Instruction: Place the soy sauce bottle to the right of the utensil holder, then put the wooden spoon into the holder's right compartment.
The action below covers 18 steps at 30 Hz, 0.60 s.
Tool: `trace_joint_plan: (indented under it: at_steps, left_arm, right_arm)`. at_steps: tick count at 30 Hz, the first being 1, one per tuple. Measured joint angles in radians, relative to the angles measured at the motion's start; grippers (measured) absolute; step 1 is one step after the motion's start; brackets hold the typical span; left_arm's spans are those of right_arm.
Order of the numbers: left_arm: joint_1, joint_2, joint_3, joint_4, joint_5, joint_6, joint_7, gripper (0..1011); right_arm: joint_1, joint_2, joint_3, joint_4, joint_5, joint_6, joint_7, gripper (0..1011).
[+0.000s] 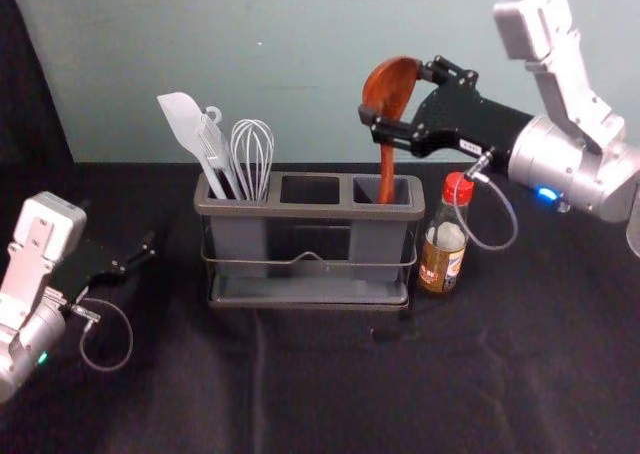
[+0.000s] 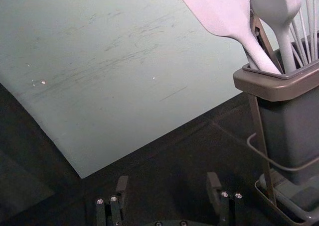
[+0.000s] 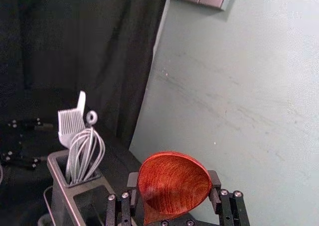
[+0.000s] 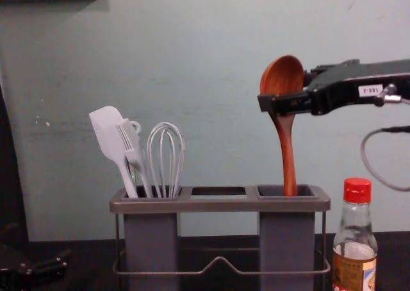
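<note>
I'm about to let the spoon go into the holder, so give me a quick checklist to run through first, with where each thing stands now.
1. Soy sauce bottle upright, to the right of the utensil holder: ok.
2. Handle of the wooden spoon inside the right compartment: ok, it enters from above.
3. Right gripper, above the holder's right end, has the spoon by its bowl: ok, a finger on each side.
4. Handle's end resting on the compartment's bottom: cannot tell, the wall hides it.
5. Left gripper out of the way: ok, it is off to the holder's left with its fingers apart.
</note>
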Motion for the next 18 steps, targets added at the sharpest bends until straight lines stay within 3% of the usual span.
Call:
trace_joint_plan:
  at_steps: [18]
  left_arm:
    - [0.0,0.0,0.0,0.0,0.0,0.0,0.0,1012]
  right_arm:
    - [0.007,-0.04,-0.038,0.068,-0.047,0.027,-0.007,841]
